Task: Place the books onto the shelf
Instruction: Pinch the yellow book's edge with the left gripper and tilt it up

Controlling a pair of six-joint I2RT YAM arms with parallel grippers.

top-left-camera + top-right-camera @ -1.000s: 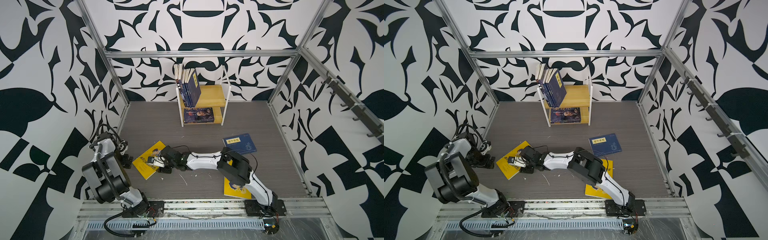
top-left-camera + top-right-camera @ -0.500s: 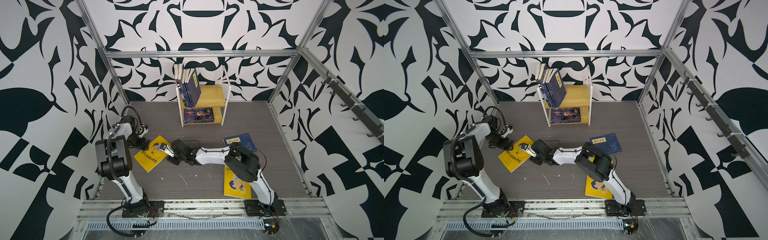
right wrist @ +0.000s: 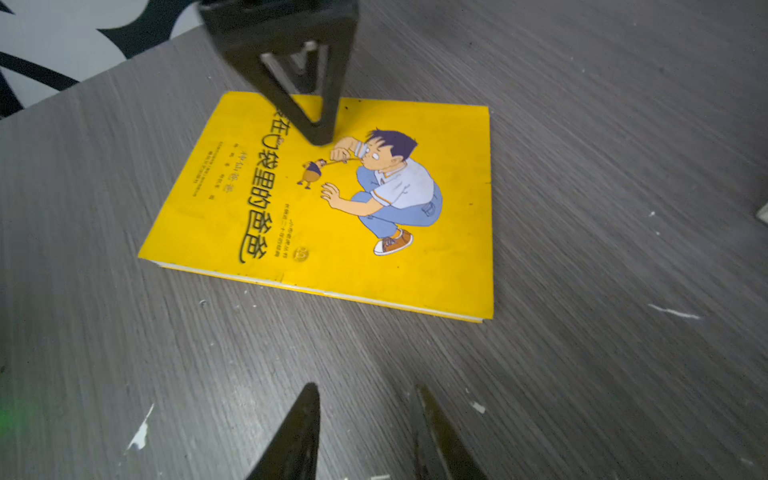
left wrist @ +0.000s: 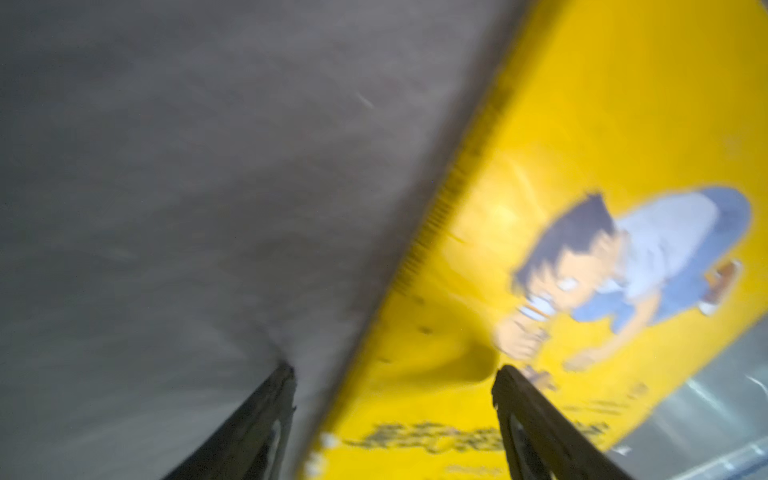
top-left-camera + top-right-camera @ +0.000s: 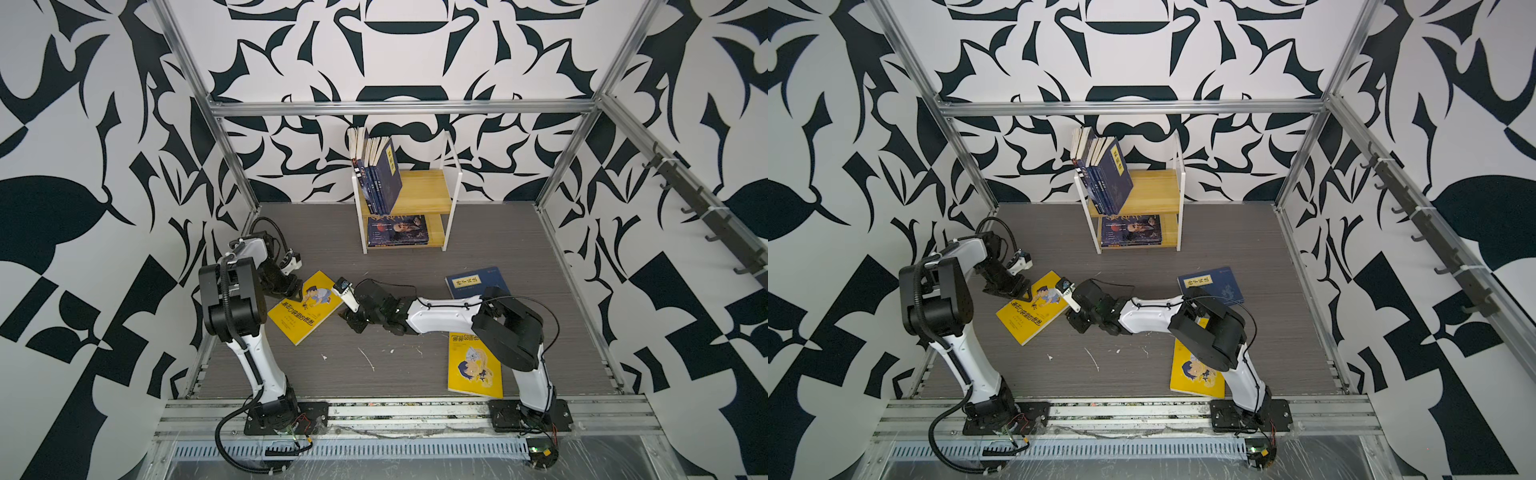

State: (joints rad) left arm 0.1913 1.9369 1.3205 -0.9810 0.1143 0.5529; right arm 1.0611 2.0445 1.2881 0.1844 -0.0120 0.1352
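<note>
Right wrist view: yellow book (image 3: 332, 249), title "口袋里的爸爸"

At the back stands the shelf (image 5: 1156, 195), with a row of navy books (image 5: 1115, 178) standing tilted at the left end of its upper board and a dark portrait book (image 5: 1131, 229) lying flat on the lower one. Out on the grey table (image 5: 1246, 232) three more lie flat — a yellow cartoon book (image 5: 1034, 313) toward the left, a navy book (image 5: 1210, 286) right of middle, and a second yellow book (image 5: 1196, 374) near the front, partly hidden under the right arm (image 5: 1150, 318). The left gripper (image 5: 1022, 294) is down at the yellow cartoon book's far left edge. The right gripper (image 5: 1077, 323), reaching across the middle, sits low just beside its right edge — whether either touches it I cannot tell.
</note>
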